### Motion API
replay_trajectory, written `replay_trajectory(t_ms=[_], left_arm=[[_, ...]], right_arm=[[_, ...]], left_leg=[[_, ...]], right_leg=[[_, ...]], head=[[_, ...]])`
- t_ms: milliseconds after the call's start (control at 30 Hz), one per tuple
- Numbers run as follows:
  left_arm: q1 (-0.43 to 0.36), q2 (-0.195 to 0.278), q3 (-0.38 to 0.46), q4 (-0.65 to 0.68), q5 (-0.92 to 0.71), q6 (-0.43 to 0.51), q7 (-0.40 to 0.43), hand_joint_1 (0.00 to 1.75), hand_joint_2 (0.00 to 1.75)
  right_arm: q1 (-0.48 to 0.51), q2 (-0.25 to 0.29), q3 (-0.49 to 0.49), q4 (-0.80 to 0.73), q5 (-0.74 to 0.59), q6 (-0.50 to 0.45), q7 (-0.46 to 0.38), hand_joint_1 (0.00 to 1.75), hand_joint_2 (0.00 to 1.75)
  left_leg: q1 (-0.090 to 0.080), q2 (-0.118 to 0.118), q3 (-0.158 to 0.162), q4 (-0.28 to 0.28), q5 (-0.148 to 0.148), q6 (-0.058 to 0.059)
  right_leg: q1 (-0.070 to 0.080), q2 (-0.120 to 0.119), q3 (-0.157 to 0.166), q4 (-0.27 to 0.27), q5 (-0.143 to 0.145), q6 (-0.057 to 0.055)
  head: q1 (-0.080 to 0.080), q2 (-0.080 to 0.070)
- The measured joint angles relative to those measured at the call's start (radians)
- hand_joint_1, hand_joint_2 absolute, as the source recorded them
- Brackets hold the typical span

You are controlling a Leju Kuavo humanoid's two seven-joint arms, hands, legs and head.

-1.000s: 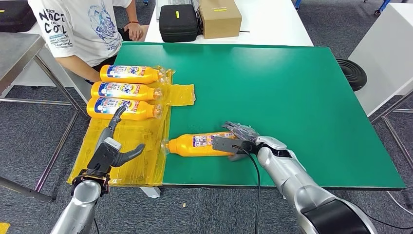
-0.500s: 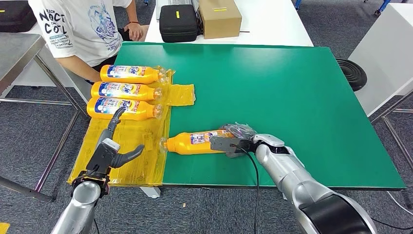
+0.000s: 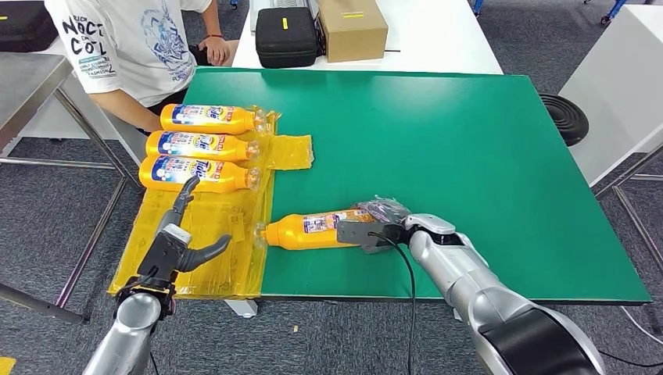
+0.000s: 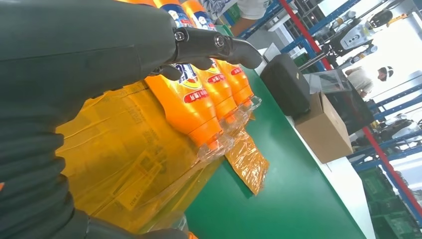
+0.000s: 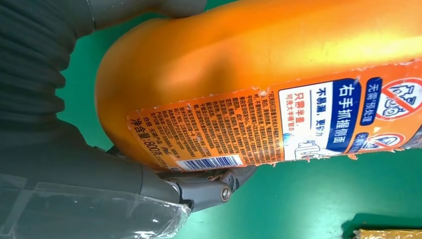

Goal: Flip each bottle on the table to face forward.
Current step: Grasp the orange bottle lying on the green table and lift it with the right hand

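I am holding the orange bottle (image 3: 317, 230) by its base end with the right hand (image 3: 375, 226), fingers wrapped around the fat end; in the right wrist view the back label (image 5: 259, 127), with its fine print and barcode, is facing the camera, so I am judging this bottle not yet turned front side up. The bottle is lying on its side on the green table (image 3: 469, 156), its long axis running across the table from the right hand toward the yellow plastic sheet (image 3: 203, 234), with the neck just reaching that sheet's near edge. The coming move turns on that axis: a roll about it should be bringing the front label up, and the right hand is already on it, while the left hand (image 3: 176, 246) is hovering over the yellow plastic sheet, fingers spread and holding nothing, well apart from the bottle's neck.

On the far part of the yellow plastic sheet, three more bottles (image 3: 199, 144) are lying side by side, front labels up, necks pointing toward the green table's middle. The sheet is acting as an opened wrapper; it is not enclosing them. Beyond the sheet a person (image 3: 125, 47) is standing at the table's corner.
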Motion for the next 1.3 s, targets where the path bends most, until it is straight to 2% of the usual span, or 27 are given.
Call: replay_trajectory(t_ms=[200,400,533,667,867,1100,1200,1300], left_arm=[[0.008,0.000,0.002,0.000,0.008,-0.003,-0.002,0.00,1.75],[0.036,0.002,0.019,-0.005,0.056,-0.015,-0.013,0.00,1.75],[0.063,0.003,0.039,-0.013,0.142,-0.033,-0.021,0.00,1.75],[0.068,-0.001,0.052,-0.013,0.222,-0.055,-0.019,0.00,1.75],[0.060,-0.013,0.060,-0.013,0.284,-0.068,-0.007,0.00,1.75],[0.041,-0.023,0.083,-0.012,0.353,-0.080,-0.004,0.00,1.75],[0.038,-0.028,0.086,-0.010,0.436,-0.146,0.020,0.00,1.75],[0.029,-0.036,0.079,0.003,0.603,-0.295,0.074,0.00,1.75]], right_arm=[[0.006,0.000,0.003,0.001,-0.023,-0.026,-0.027,1.75,1.75],[0.069,0.000,-0.023,-0.043,-0.123,-0.117,-0.141,1.75,1.75],[0.176,0.003,-0.097,-0.190,-0.245,-0.174,-0.245,1.75,1.75],[0.299,0.020,-0.185,-0.379,-0.340,-0.188,-0.297,1.75,1.75],[0.425,0.055,-0.302,-0.566,-0.435,-0.201,-0.315,1.75,1.75],[0.497,0.078,-0.381,-0.661,-0.463,-0.208,-0.319,1.75,1.75],[0.505,0.085,-0.397,-0.677,-0.464,-0.207,-0.319,1.75,1.75],[0.505,0.096,-0.404,-0.677,-0.463,-0.191,-0.316,1.75,1.75]], left_leg=[[0.000,0.000,0.000,0.000,0.000,0.000],[0.000,0.000,0.000,0.000,0.000,0.000],[0.000,-0.001,-0.001,0.000,-0.001,0.000],[0.000,-0.001,-0.001,0.000,-0.001,-0.001],[0.000,-0.001,-0.001,0.000,-0.001,-0.001],[0.000,0.000,-0.001,0.000,-0.001,-0.001],[0.000,0.000,-0.001,0.000,-0.001,-0.001],[0.000,0.000,-0.001,0.000,-0.001,-0.001]], right_leg=[[0.000,0.000,0.000,0.000,0.000,0.000],[0.000,0.000,0.000,0.000,0.000,0.000],[0.000,-0.001,-0.001,0.000,-0.001,0.000],[0.000,-0.001,-0.001,0.000,-0.001,0.000],[0.000,-0.001,-0.001,0.000,-0.001,0.000],[0.000,0.000,-0.001,0.000,-0.001,0.000],[0.000,0.000,-0.001,0.000,-0.001,0.000],[0.000,0.000,-0.001,0.000,-0.001,0.000]], head=[[0.000,0.000],[0.000,0.000],[0.000,0.000],[0.000,0.000],[0.000,0.000],[0.000,0.000],[0.000,0.000],[0.000,0.000]])
